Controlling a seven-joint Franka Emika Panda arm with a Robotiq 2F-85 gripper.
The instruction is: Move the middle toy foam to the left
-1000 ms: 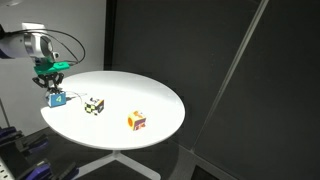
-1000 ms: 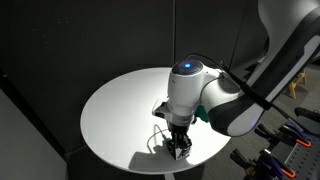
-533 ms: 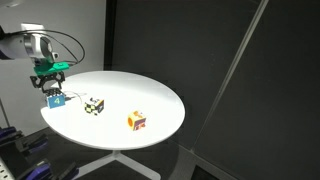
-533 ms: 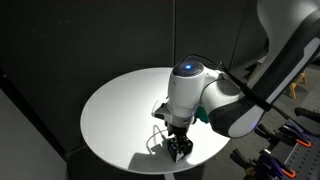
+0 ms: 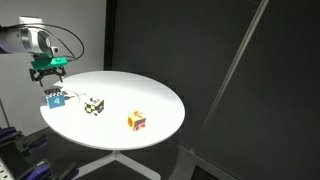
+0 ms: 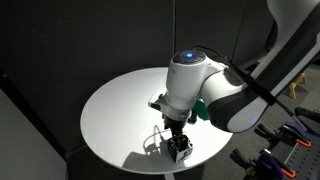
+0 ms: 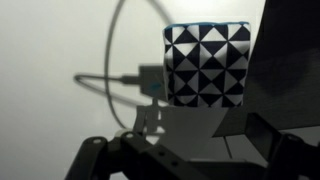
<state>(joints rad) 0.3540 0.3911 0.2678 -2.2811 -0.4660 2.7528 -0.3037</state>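
The leftmost toy foam [image 5: 56, 98], blue on one side, sits near the left rim of the round white table [image 5: 150, 92]. My gripper [image 5: 49, 70] hangs just above it, open, with nothing between the fingers. In an exterior view the same cube [image 6: 181, 150] rests close to the near table edge, under the gripper [image 6: 177, 133], and the big arm hides much of the tabletop. The wrist view shows the cube's white face with black triangles [image 7: 206, 64], lying free on the table.
A green-black-white checkered cube [image 5: 94, 104] lies just right of the blue one. An orange-yellow-red cube [image 5: 136, 121] sits further right. A thin cable [image 7: 112, 70] loops beside the gripper. Dark curtains surround the table.
The jaws have opened and let go of the blue cube. The gripper has risen a little above it. The cube stays where it was set down.
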